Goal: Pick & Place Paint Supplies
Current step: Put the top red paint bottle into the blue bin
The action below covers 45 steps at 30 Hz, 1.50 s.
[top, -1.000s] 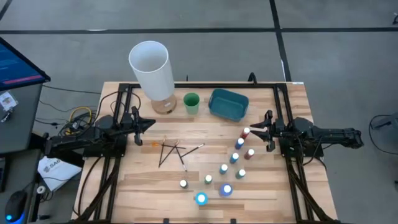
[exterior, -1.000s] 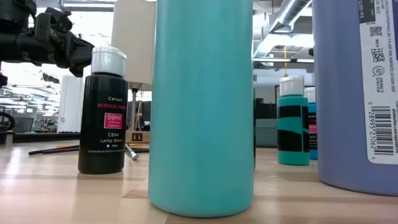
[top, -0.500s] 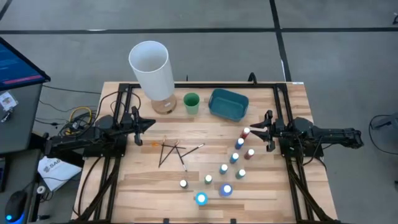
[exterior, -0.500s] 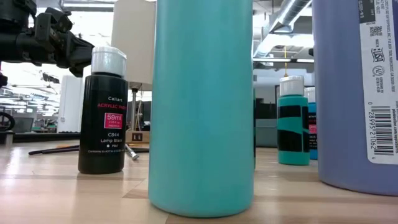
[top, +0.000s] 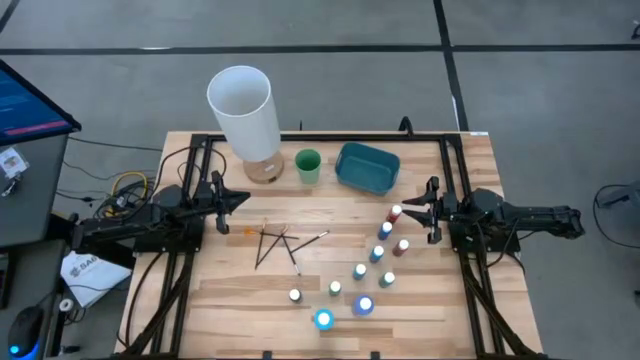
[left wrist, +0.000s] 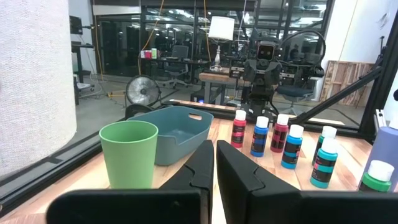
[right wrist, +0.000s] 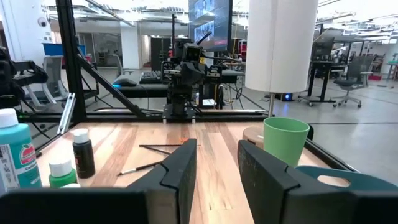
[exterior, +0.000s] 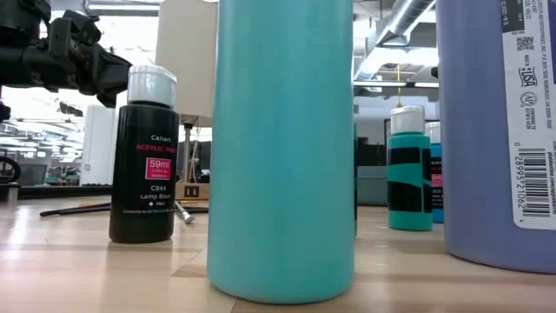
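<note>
Two grippers, both idle at the table's sides. Right gripper [top: 412, 214]: fingers spread with a clear gap, nothing between them, parked just beside the red-bodied bottle [top: 397, 213] at the head of the bottle row. Left gripper [top: 243, 202]: fingers pressed together, empty, near the brushes [top: 277, 243], which lie crossed in a loose heap mid-table.

Paint bottles [top: 360, 272]: about ten, white-capped, upright, strung in a curve from the right gripper down toward the near edge; none yet moved. Blue tray [top: 367, 167] and green cup [top: 308, 165] stand at the far edge beside a tall white cylinder [top: 243, 110].

Hazards, as judged: bottles stand close together, so a spread gripper descending on one may topple its neighbour. Brushes are thin and overlapping; a pinch may lift two or miss entirely. A reach toward the tray could brush the cup.
</note>
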Available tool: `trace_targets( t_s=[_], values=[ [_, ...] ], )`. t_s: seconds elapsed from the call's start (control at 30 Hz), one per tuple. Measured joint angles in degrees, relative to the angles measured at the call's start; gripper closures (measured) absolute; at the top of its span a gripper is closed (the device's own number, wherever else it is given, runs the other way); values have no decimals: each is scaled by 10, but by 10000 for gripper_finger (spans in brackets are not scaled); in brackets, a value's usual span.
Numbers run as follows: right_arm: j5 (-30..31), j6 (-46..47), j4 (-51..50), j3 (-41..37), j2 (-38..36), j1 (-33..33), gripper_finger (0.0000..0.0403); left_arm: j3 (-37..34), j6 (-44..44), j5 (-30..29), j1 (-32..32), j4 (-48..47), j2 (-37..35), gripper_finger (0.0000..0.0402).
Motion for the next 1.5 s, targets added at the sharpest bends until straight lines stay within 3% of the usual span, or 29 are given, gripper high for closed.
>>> trace_targets(
  t_s=[0.77,1.27,1.5],
  values=[
    [0,44,16,0,0,0,290,0,0,0,0,19,0,394],
    [0,68,15,0,0,0,290,0,0,0,0,122,0,394],
    [0,68,15,0,0,0,290,0,-59,-64,0,142,3,394]
  ],
)
